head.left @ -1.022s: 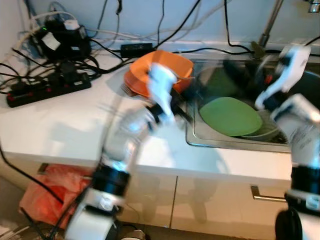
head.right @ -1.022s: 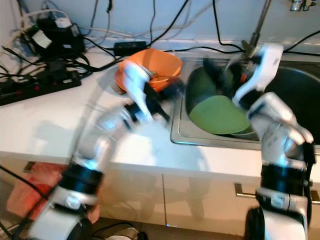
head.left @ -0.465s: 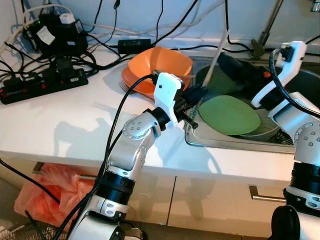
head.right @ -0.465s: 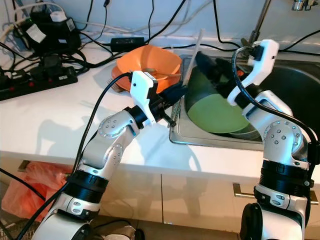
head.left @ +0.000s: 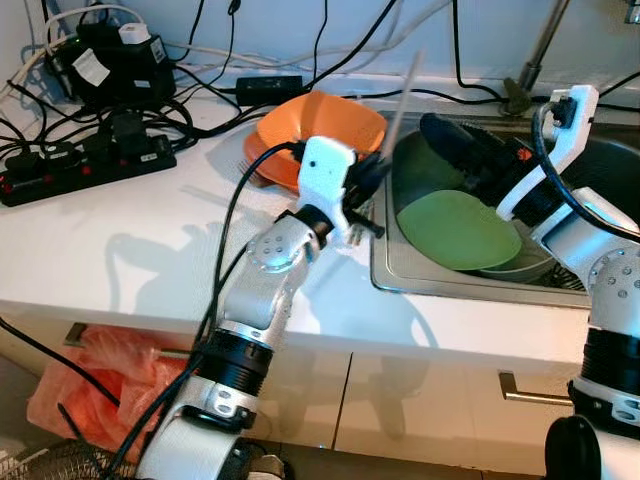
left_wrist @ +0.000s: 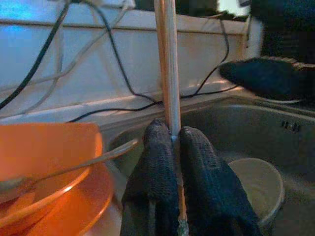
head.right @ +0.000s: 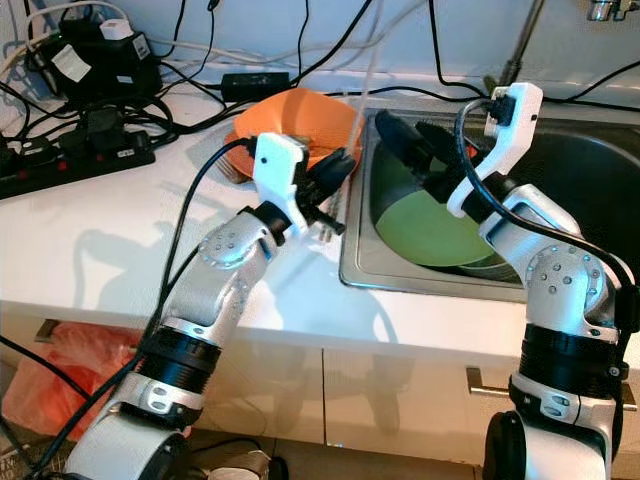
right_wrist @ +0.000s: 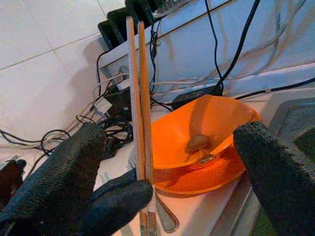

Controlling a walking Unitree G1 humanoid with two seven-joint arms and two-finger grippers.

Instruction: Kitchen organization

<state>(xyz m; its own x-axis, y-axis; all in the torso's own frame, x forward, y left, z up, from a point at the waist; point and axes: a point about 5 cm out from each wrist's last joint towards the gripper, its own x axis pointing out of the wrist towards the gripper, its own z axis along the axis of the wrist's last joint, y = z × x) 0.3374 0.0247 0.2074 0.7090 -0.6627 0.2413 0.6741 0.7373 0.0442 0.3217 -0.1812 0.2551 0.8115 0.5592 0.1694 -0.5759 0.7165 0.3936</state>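
Observation:
My left gripper [head.left: 368, 175] is shut on a pair of wooden chopsticks [left_wrist: 167, 64], which stand nearly upright over the sink's left edge. The left wrist view shows both black fingers [left_wrist: 157, 162] pressed on the sticks. Just left of them an orange bowl [head.left: 320, 125] with a spoon [left_wrist: 74, 164] in it rests on an orange plate [head.left: 268, 165]. My right gripper [right_wrist: 167, 167] is open above the sink, close to the right of the chopsticks [right_wrist: 138, 98] and facing the bowl. A green plate [head.left: 455, 228] lies in the sink [head.left: 450, 285].
Power strips and tangled black cables [head.left: 80, 170] crowd the counter's back left. The faucet [head.left: 530, 60] rises behind the sink. A bowl [left_wrist: 256, 182] sits in the basin under the green plate. White counter [head.left: 130, 260] lies bare in front. A red bag [head.left: 90, 385] hangs from a cabinet handle.
The blur of the head views has gone. My left gripper has moved the chopsticks slightly left toward the orange bowl. My right gripper has shifted slightly left.

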